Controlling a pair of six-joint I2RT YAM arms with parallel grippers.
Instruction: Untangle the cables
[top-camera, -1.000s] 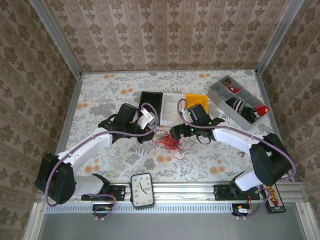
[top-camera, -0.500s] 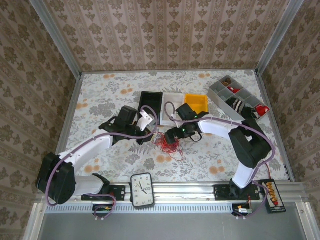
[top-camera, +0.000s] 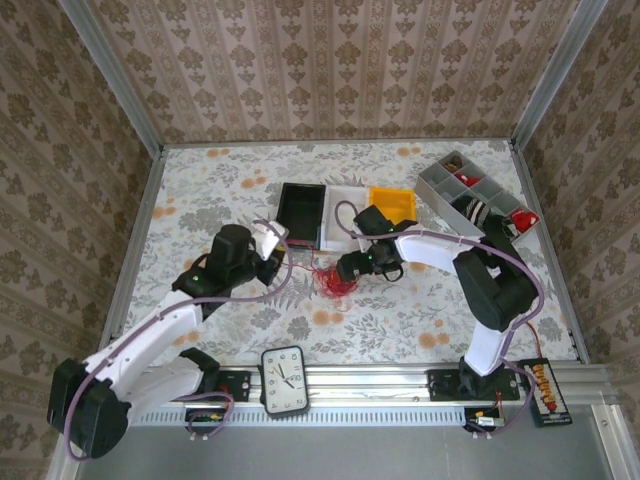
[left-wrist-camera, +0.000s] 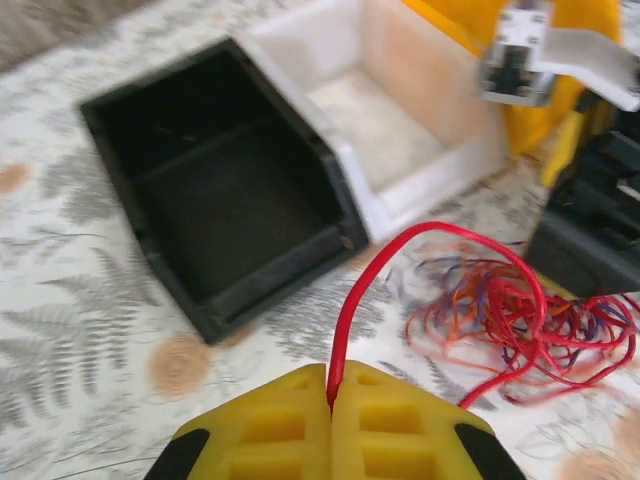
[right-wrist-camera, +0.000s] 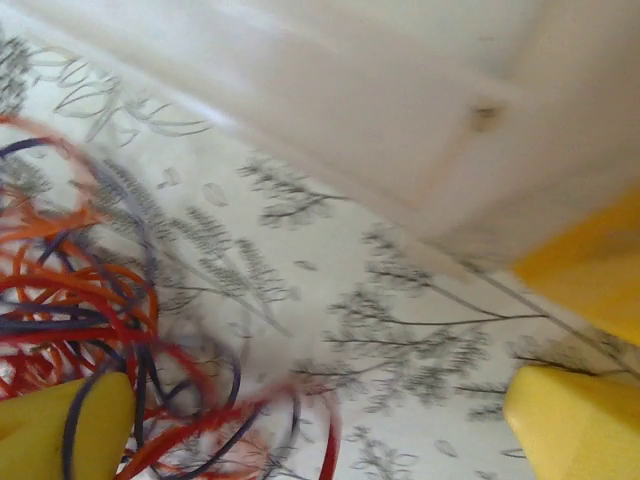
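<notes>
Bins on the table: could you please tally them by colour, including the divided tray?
Black bin: 1
White bin: 1
Yellow bin: 1
Grey tray: 1
Total: 4

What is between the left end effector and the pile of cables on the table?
One red strand, arching from the shut left end effector over bare table to the cables. The left wrist view shows it.

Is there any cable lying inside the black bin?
No, the black bin is bare inside in the left wrist view, and the cables lie outside it.
</notes>
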